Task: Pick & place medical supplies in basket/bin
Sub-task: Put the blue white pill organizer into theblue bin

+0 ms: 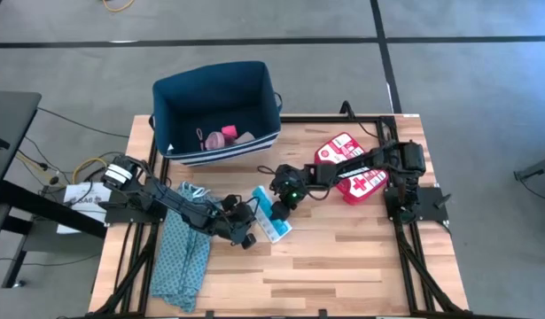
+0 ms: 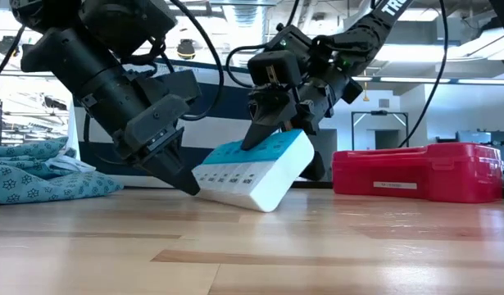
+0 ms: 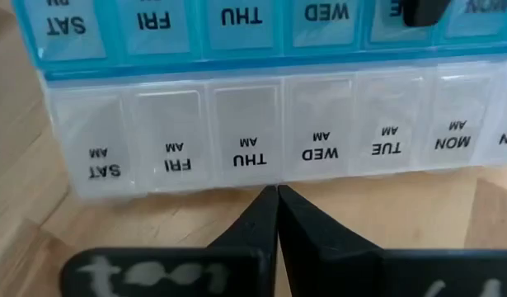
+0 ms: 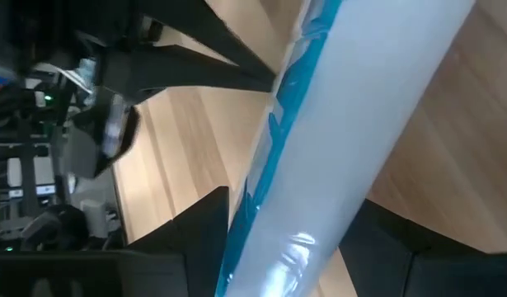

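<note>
My left gripper (image 2: pixel 182 182) sits fingers pressed together, tips on the wood just beside the blue pill organizer strip (image 2: pixel 256 176). My right gripper (image 2: pixel 280 135) clamps that strip, tilted, one edge on the table (image 1: pixel 343 257). Behind: red first-aid case (image 1: pixel 350 167), then navy bin (image 1: pixel 215 111) with pink items inside.

Organizer (image 3: pixel 261 99): right end cut off in left wrist view; only a slanted section shows in right wrist view. Bin (image 1: pixel 217 80) contents: pink items (image 1: pixel 221 137) too small to identify. Red case (image 2: pixel 420 170): right end just inside low view's edge.
</note>
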You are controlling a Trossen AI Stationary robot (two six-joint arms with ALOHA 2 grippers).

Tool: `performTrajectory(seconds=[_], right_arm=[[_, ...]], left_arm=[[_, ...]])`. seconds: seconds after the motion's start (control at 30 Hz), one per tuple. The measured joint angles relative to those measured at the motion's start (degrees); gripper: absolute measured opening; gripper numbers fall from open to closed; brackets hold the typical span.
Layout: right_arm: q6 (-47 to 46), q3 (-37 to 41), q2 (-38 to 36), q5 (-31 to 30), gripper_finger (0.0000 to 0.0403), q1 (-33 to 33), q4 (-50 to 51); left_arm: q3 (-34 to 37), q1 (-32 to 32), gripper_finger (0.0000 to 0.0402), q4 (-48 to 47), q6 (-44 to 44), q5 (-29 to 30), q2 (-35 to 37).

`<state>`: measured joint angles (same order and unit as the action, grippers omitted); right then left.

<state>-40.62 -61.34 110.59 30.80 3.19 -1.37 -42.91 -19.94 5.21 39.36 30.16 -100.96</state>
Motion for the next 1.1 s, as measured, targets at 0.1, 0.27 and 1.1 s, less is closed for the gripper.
performTrajectory(seconds=[0.1,0.27,1.1], right_arm=[[0.3,0.0,0.0,-0.7,0.0201,-0.3,0.4],[0.6,0.0,0.0,-0.8,0.0201,-0.2,1.4],[6.8,0.0,0.1,-1.0,0.0152,-0.2,4.4]], left_arm=[[0.0,-0.1,0.0,1.4,-0.8,-0.6,0.1],[-0.1,0.0,0.0,1.4,-0.7,0.3,0.1],[-0.5,-0.1,0.0,12.5,-7.3,4.5,0.5]])
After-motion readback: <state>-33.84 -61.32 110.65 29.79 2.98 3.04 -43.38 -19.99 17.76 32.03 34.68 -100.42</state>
